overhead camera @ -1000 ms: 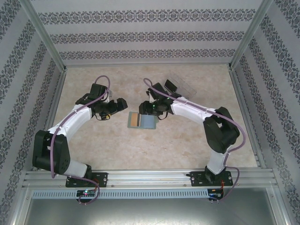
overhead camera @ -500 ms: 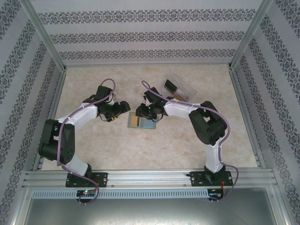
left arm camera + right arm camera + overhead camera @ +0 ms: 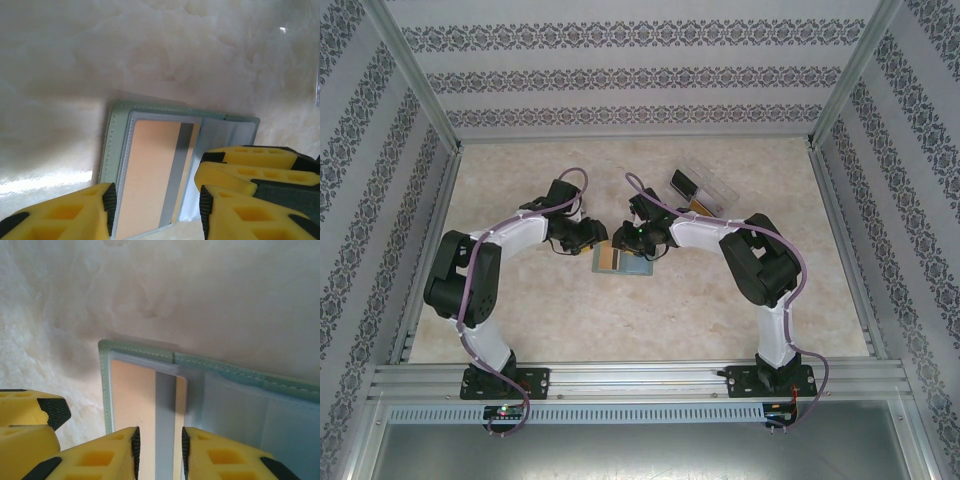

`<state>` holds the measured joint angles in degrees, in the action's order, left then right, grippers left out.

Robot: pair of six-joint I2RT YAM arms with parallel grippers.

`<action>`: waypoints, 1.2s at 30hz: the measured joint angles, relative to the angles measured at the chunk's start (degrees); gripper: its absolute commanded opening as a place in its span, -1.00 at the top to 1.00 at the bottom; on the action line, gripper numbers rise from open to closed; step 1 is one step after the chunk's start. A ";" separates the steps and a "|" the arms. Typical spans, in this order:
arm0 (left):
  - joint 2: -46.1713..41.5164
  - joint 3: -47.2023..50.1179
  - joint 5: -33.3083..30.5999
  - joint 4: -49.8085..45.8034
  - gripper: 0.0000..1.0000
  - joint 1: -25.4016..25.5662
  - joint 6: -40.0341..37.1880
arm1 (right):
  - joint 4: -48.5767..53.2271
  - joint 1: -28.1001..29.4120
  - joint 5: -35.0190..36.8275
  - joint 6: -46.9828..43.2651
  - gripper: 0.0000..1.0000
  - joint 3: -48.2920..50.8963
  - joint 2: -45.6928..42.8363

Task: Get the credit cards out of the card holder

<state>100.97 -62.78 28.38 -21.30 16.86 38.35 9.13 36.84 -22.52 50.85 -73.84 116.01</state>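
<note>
Left gripper (image 3: pixel 155 202): about half open and closing, grasping nothing. Its fingers straddle the card-bearing panel of the card holder (image 3: pixel 116 135), one at the outer edge and the other near the centre fold.
Right gripper (image 3: pixel 159 435): low over that same panel, with its fingers drawn close and a slim gap left between them. The card's grey stripe shows through the gap. You cannot tell whether the pads bite on anything.
Golden card (image 3: pixel 150 170): it sits fully inside the holder's pocket, behind the clear window.
Other panel: pale and glossy. Whether it carries more cards is unclear.
Card holder: it lies open and flat on the table (image 3: pixel 150 50), between the two grippers.
Clear box (image 3: pixel 705 185): well apart from the holder, on the right arm's side.
Step in hand: by the look of it, you are getting a first hold on the golden card, and no card is out of the holder yet.
Next move: probably pin the holder down with the left fingers. Then work the right pads onto an exposed card edge and draw it out along the pocket. The card is thin and slick, so the soft holder may drag along with it.
</note>
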 measured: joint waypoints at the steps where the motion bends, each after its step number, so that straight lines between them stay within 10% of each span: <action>1: 0.39 -0.09 0.07 0.13 0.27 0.09 -0.04 | 0.00 0.02 0.11 0.00 0.44 0.13 0.00; 36: 6.08 -2.34 -5.57 -1.99 0.71 1.95 -2.60 | -0.87 -1.11 -2.10 -0.98 0.68 0.52 1.55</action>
<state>107.04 -65.12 22.81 -23.29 18.81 35.75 8.25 35.73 -24.62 49.87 -73.32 117.56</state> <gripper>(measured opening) 0.160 0.178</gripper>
